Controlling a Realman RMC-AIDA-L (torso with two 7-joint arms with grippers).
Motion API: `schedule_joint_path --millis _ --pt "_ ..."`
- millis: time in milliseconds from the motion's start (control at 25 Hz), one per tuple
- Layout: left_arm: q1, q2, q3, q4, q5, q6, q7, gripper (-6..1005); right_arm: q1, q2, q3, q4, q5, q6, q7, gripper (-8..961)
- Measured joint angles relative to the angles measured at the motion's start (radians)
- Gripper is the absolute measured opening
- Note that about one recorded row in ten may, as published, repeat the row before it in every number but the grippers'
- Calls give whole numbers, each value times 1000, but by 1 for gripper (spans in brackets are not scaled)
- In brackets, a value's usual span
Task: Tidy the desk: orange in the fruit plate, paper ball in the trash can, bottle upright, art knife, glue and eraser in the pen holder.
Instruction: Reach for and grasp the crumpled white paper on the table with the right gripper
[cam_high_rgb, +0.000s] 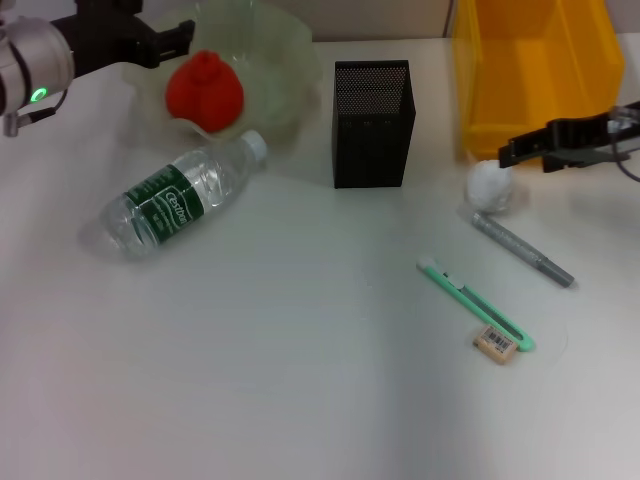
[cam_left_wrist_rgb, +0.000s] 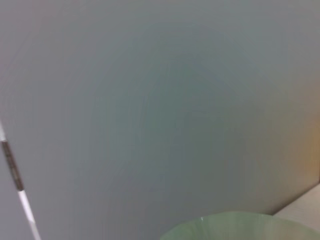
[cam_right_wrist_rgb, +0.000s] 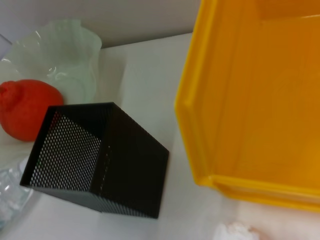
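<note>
Reaching across a white desk (cam_high_rgb: 300, 400), the robot's right gripper (cam_high_rgb: 512, 150) hangs just above the paper ball (cam_high_rgb: 490, 186), beside the yellow bin (cam_high_rgb: 530, 70) that serves as the trash can; its fingers are partly open. The bin looks empty in the right wrist view. The pale green fruit plate (cam_high_rgb: 270, 60) at the far left already holds the orange (cam_high_rgb: 204, 92), with the left gripper (cam_high_rgb: 165, 40) just beside the plate's far rim, its fingers open. The bottle (cam_high_rgb: 175, 200) lies on its side in front of the plate, cap toward the plate. The black mesh pen holder (cam_high_rgb: 372, 122) stands between plate and bin, and nothing shows inside it. Nearer the robot lie the grey glue stick (cam_high_rgb: 520, 248), close to the paper ball, then the green art knife (cam_high_rgb: 475, 303), with the small eraser (cam_high_rgb: 495, 344) touching the knife's near end.

The likely risk: the ball sits close against the bin's front wall, so a descending finger could catch the rim or nudge the light ball away toward the glue stick. The bottle, round and lying loose, may roll when gripped.
</note>
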Motion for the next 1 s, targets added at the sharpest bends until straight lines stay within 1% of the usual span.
schedule_joint_path --millis 80,120,160,320,720,1000 --pt "23 1 0 17 -23 11 2 757 20 -1 0 44 -2 32 0 580" --pt "41 1 0 33 -31 21 2 757 33 -2 0 82 -6 70 0 579" --pt "45 1 1 38 -32 23 2 757 33 -2 0 82 -6 70 0 579" --pt "80 1 1 72 -42 43 -5 757 55 -5 -3 166 -11 143 -6 576" --pt "92 1 1 84 -44 47 -6 758 73 -7 -35 276 -13 233 -21 569" --pt "93 1 1 85 -44 49 -6 758 72 -8 -42 295 -14 248 -22 564"
